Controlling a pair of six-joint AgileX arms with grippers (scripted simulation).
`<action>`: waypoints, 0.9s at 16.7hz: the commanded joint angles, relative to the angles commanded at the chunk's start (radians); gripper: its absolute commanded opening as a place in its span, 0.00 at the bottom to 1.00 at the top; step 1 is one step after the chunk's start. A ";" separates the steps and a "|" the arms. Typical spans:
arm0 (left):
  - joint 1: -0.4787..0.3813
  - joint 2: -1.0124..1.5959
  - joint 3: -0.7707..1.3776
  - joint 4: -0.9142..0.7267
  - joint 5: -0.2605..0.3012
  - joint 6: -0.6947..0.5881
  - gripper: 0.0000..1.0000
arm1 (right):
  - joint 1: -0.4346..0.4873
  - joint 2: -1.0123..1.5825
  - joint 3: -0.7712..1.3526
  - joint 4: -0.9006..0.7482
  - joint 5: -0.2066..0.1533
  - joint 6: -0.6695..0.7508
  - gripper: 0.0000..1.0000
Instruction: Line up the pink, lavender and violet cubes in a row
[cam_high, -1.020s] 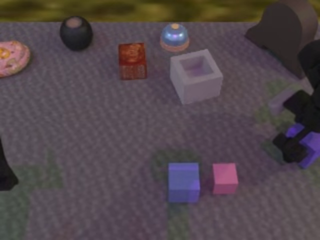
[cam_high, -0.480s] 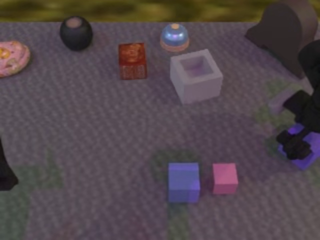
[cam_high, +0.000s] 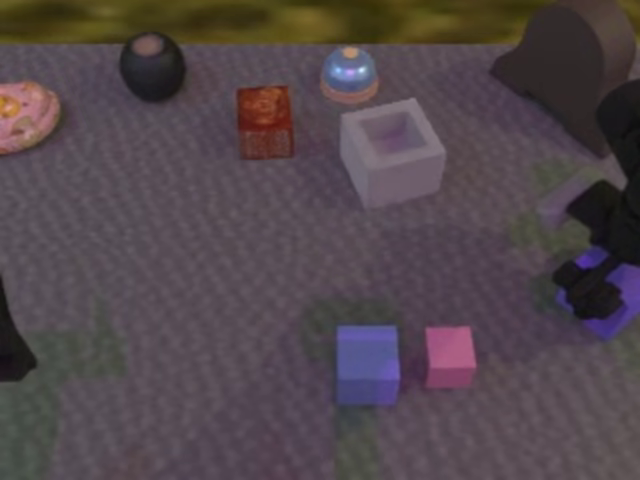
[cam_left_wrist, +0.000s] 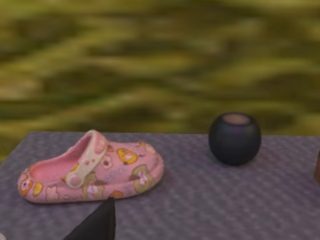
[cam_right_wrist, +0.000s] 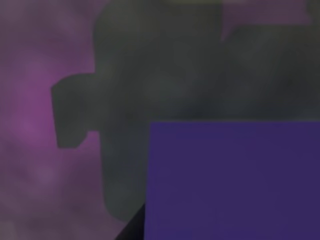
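Right gripper (cam_high: 597, 292) is sitting over the violet cube (cam_high: 622, 300) at the frame's right edge; grip cannot be told. Cube is lying skewed to the table edges. Lavender cube (cam_high: 367, 364) and pink cube (cam_high: 450, 356) are sitting side by side, lower centre; left arm parked at the left edge.

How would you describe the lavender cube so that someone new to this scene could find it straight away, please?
Start at the pale grey hollow box in the far middle of the table, then come straight toward the near edge. Two plain cubes sit side by side there, apart: the lavender cube is the left one. It is bluish-purple and larger than the pink cube on its right.
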 joint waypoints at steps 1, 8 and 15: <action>0.000 0.000 0.000 0.000 0.000 0.000 1.00 | 0.000 0.000 0.000 0.000 0.000 0.000 0.00; 0.000 0.000 0.000 0.000 0.000 0.000 1.00 | 0.009 -0.068 0.088 -0.160 -0.005 -0.002 0.00; 0.000 0.000 0.000 0.000 0.000 0.000 1.00 | 0.005 -0.116 0.143 -0.256 -0.005 0.002 0.00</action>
